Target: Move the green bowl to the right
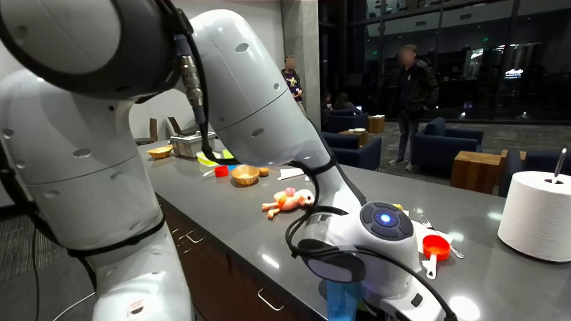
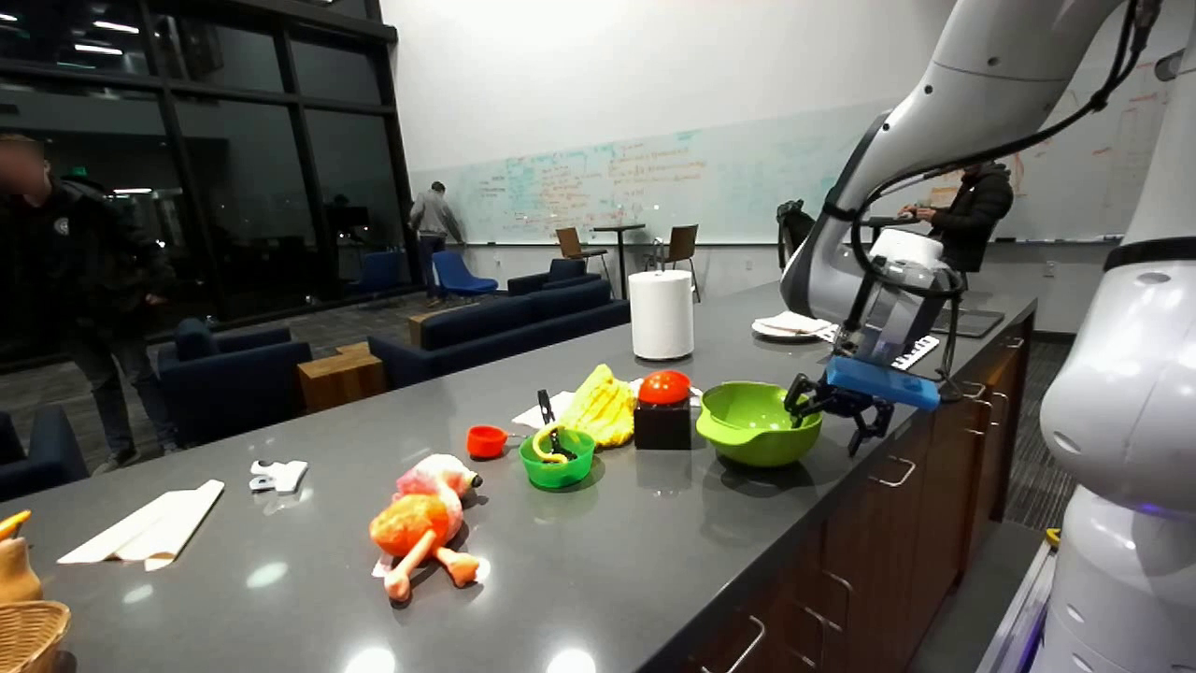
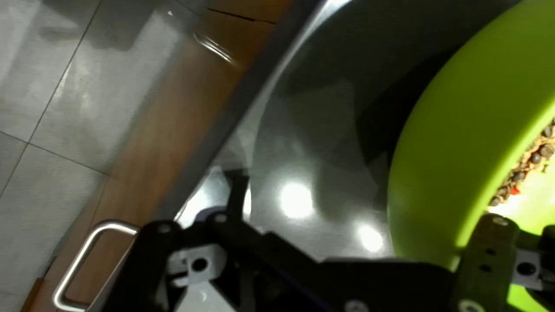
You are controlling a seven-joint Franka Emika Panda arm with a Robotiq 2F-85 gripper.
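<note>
The green bowl (image 2: 738, 439) is wide and lime green and stands upright on the grey counter, near its front edge, in an exterior view. In the wrist view the green bowl (image 3: 451, 151) fills the right side, with dark brown bits inside. My gripper (image 2: 826, 432) is open at the bowl's edge-side rim. One finger is over the inside of the bowl, and the other is outside, over the counter's edge area. In the wrist view the open gripper (image 3: 368, 212) has the rim between its fingers, close to the right finger. Whether that finger touches the rim I cannot tell.
A black box with a red dome (image 2: 663, 411) stands right beside the bowl. Nearby are a yellow cloth (image 2: 603, 407), a small darker-green container (image 2: 561, 475), a red cup (image 2: 487, 441), a paper roll (image 2: 662, 316) and a plush toy (image 2: 420, 523). The counter edge (image 3: 243, 104) is close to my gripper.
</note>
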